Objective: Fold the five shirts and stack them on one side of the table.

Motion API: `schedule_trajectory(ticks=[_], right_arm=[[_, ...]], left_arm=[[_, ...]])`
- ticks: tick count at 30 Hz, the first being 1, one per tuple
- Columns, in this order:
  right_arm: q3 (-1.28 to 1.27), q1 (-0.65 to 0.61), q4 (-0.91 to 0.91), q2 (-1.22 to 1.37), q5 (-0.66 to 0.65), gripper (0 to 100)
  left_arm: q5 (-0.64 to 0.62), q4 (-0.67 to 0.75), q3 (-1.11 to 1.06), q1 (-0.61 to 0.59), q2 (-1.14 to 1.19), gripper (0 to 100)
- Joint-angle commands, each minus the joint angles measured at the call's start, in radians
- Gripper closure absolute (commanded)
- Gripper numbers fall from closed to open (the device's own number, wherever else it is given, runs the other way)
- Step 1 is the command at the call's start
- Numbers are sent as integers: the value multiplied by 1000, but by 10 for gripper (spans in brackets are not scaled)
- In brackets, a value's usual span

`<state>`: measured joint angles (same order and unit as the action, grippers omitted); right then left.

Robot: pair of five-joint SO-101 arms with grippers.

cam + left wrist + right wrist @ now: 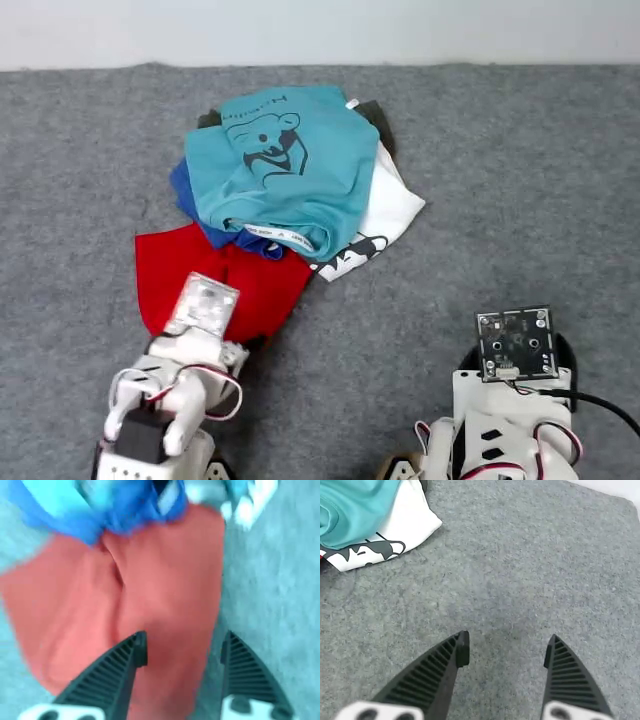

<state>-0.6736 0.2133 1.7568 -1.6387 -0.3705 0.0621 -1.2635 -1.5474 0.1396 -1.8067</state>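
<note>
Folding is not yet starting: five shirts (290,170) are lying heaped mid-table, none folded or stacked. Left gripper (182,647) is hovering, spread wide, over the red shirt (160,590); right gripper (505,650) is gaping above the grey mat (520,580).

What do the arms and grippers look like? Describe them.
Both arms are white with black parts and looping red and white wires. The left arm carries a pale boxy wrist camera; the right arm a black square circuit board and black cable. The left gripper and right gripper have black, ribbed, tapering fingers on white bases.
</note>
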Motion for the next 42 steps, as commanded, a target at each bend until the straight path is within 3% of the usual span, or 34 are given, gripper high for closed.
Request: schedule_trajectory(ticks=[1, 7, 18, 25, 31, 37, 42], right_arm=[[12, 8, 30, 35, 3, 745], [12, 8, 30, 35, 3, 745], [12, 8, 22, 35, 3, 743], [43, 25, -239, 47, 3, 745], [40, 27, -460, 197, 3, 745], [72, 28, -453, 581, 3, 744], [219, 65, -398, 888, 2, 744]], left_arm=[[5, 34, 226, -60, -3, 752], [3, -35, 529, -112, -3, 753], [3, -48, 691, -180, 3, 753], [8, 60, 745, -305, 44, 753], [8, 192, 740, -310, 417, 753], [5, 256, 860, -295, 841, 751], [8, 255, 1053, -183, 1241, 750]])
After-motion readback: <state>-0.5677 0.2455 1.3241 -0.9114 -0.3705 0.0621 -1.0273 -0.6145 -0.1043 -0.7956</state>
